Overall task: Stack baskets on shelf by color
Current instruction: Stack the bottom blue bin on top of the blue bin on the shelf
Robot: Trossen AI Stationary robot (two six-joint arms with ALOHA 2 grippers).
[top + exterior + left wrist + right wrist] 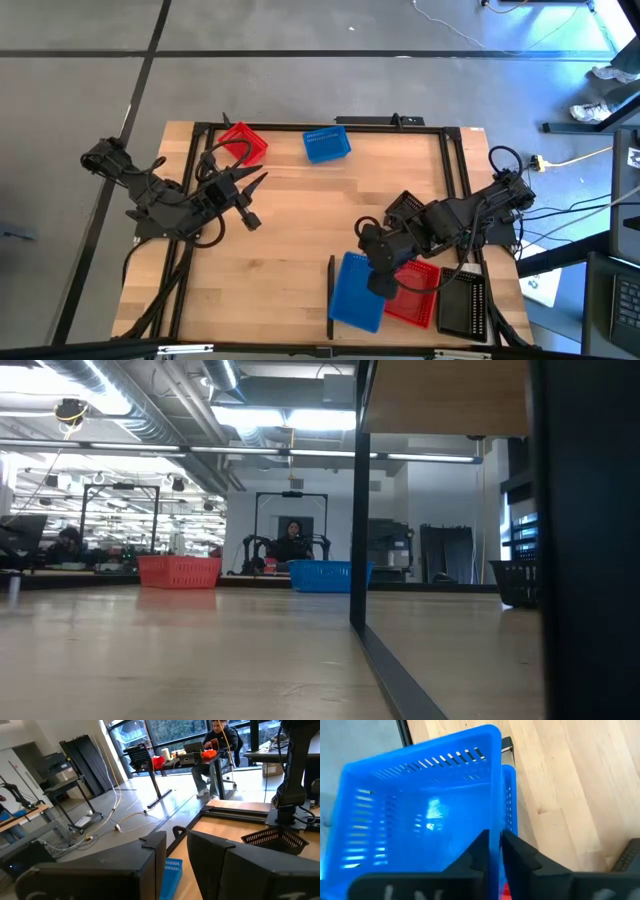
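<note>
Two blue baskets [420, 805] sit nested on the shelf [400, 335]; the right gripper [492, 852] straddles the upper one's wall, barely parted. Widen fully, then lift straight clear. The left gripper [245, 195] waits, spread.

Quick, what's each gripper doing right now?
Left gripper: open, empty.
Right gripper: fingers astride the blue basket wall; grip cannot be told.
</note>
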